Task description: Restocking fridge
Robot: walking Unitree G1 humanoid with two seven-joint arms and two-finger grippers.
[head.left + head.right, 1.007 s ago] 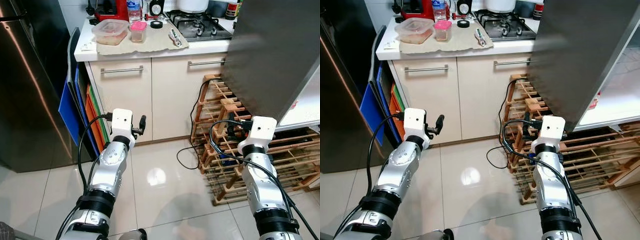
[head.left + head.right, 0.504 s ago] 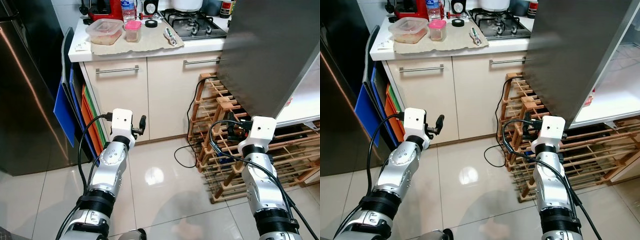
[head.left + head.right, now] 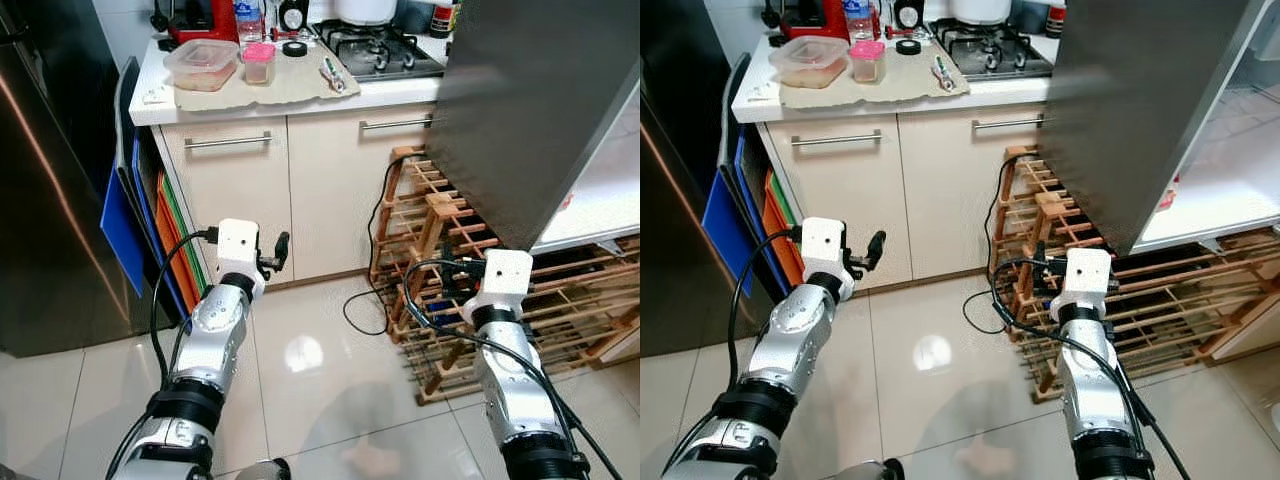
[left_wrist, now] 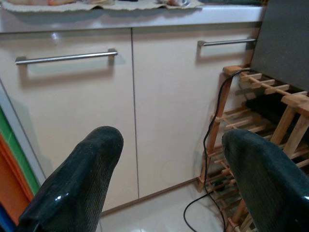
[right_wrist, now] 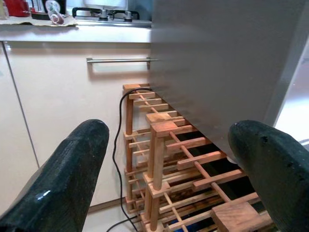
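The fridge's grey steel door (image 3: 530, 110) stands open at the right, with a white inner shelf (image 3: 600, 205) behind it. On the counter (image 3: 330, 98) lie a clear food container (image 3: 203, 63) and a small jar with a pink lid (image 3: 258, 62). My left gripper (image 3: 276, 252) is held out at about counter height before the cupboard doors, open and empty (image 4: 171, 140). My right gripper (image 3: 1040, 275) points at the wooden rack below the fridge door, open with nothing between its fingers (image 5: 169, 135).
A wooden wine rack (image 3: 560, 300) stands under the fridge door, with a black cable (image 3: 365, 310) looping onto the tiled floor. Coloured cutting boards (image 3: 120, 220) lean beside a dark steel appliance (image 3: 40, 200) on the left. A gas hob (image 3: 385, 50) sits on the counter.
The whole view has shifted, so the camera moved; the fridge door now looms larger. My right wrist sits slightly lower and further left in the picture. Both grippers stay open.
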